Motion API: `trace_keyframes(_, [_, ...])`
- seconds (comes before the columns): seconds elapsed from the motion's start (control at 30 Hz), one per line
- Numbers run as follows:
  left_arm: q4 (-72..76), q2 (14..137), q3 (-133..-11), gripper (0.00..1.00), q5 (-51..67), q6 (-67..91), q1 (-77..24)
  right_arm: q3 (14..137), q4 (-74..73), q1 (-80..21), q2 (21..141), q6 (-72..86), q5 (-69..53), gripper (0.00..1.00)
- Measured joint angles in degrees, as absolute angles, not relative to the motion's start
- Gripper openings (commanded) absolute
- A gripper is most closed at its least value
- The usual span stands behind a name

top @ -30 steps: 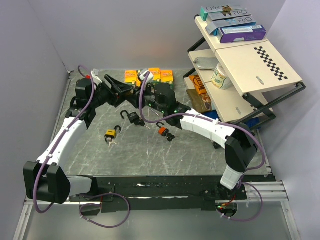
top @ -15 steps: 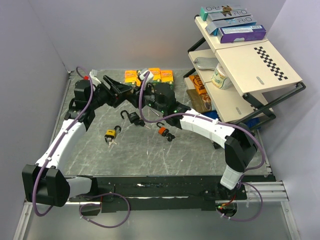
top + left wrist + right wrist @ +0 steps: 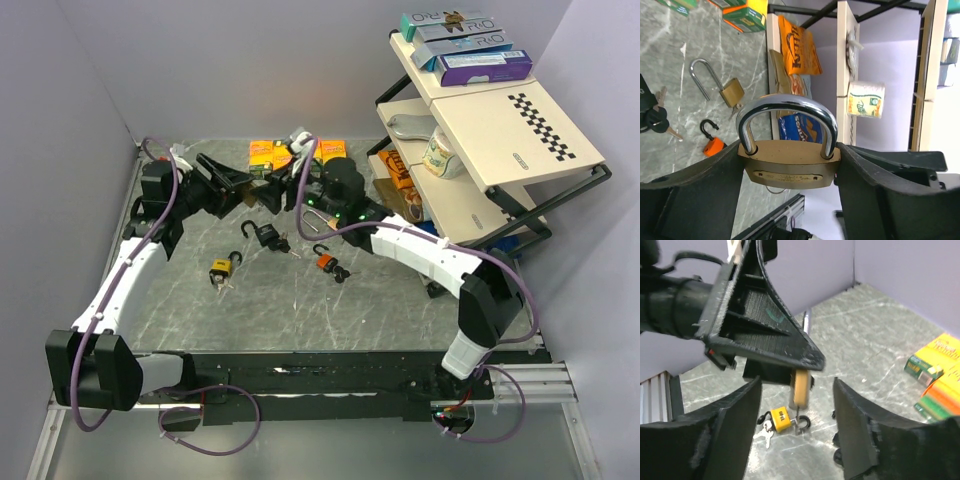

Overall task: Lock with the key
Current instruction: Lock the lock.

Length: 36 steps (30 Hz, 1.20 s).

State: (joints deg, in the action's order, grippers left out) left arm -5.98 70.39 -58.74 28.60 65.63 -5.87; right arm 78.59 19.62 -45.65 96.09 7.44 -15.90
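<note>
Brass is what the left pincer (image 3: 789, 172) holds: a fat padlock (image 3: 788, 161), clamped by its 2 side edges between the black fingers (image 3: 710, 195). It is up in the air, with its shiny steel loop (image 3: 785, 107) pointing back toward the wrist. Both ends of the loop seem to go into the body, but I cannot tell if it has clicked shut.

This padlock looks heavy for its size, hard all over, and smooth, so it could slip or twist. It will not bend or break. I think the hold on the body is the right one. It must be tight, because turning a key will try to spin the lock.

Under both pincers, on the table (image 3: 300, 310), lie 4 more padlocks: a yellow one (image 3: 222, 268), a black one (image 3: 263, 236), an orange one (image 3: 325, 262) and a brass one.

Further right is the right pincer (image 3: 797, 390). Its 2 fingers are wide apart with nothing in them. The held padlock sits just in front of the gap, seen from its thin edge. A small metal bit (image 3: 799, 424) hangs under the padlock. It may be the key, but it is too small to be sure. A key is thin, light and stiff, so the right pincer should pinch its flat head, not the thin blade.
</note>
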Motion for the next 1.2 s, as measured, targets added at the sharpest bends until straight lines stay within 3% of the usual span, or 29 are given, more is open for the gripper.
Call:
trace_keyframes(0.47, [-5.98,70.35,-58.74,0.01,30.17,65.87,-5.06,78.61,13.15,-43.24,95.04,4.69,-27.92,0.45])
trace_keyframes(0.77, [-5.98,70.32,-58.74,0.01,30.63,66.65,-5.06,79.18,10.09,-43.24,95.35,3.14,-28.99,0.39])
trace_keyframes(1.1, [-5.96,70.32,-58.74,0.01,30.57,66.92,-5.15,81.71,8.86,-43.4,97.65,1.41,-28.14,0.01])
trace_keyframes(1.2, [-5.98,70.32,-58.74,0.01,30.3,66.94,-5.1,81.69,8.67,-43.4,97.65,0.38,-27.27,0.0])
